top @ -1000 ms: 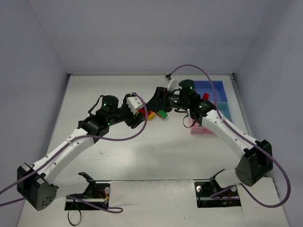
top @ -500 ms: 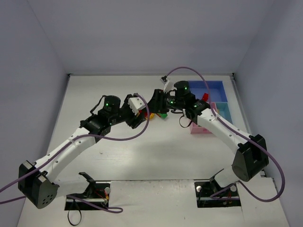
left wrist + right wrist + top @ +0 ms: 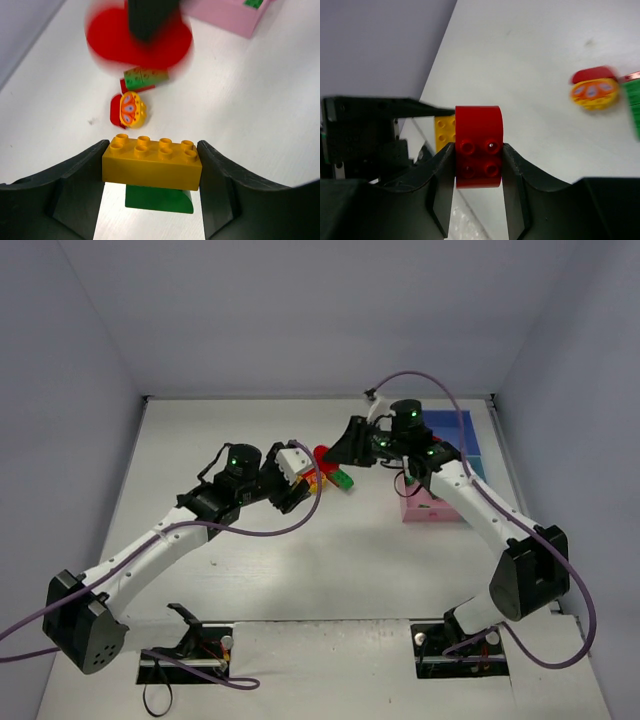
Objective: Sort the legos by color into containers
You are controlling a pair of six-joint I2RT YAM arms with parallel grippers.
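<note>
From the left wrist, the red brick (image 3: pixel 105 40) is a blur, and a dark gripper finger (image 3: pixel 150 20) covers its middle. The top edge cuts off the pink tray (image 3: pixel 225 17). The yellow brick (image 3: pixel 151 162) hides most of a green piece (image 3: pixel 159 200) under it. From the right wrist, the red brick hides most of the yellow brick. The round orange piece (image 3: pixel 594 94) is blurry, and the right edge cuts off a green brick (image 3: pixel 632 102).

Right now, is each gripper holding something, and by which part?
The left gripper holds a yellow brick by its two short ends; the right gripper holds a red brick by two opposite sides.
</note>
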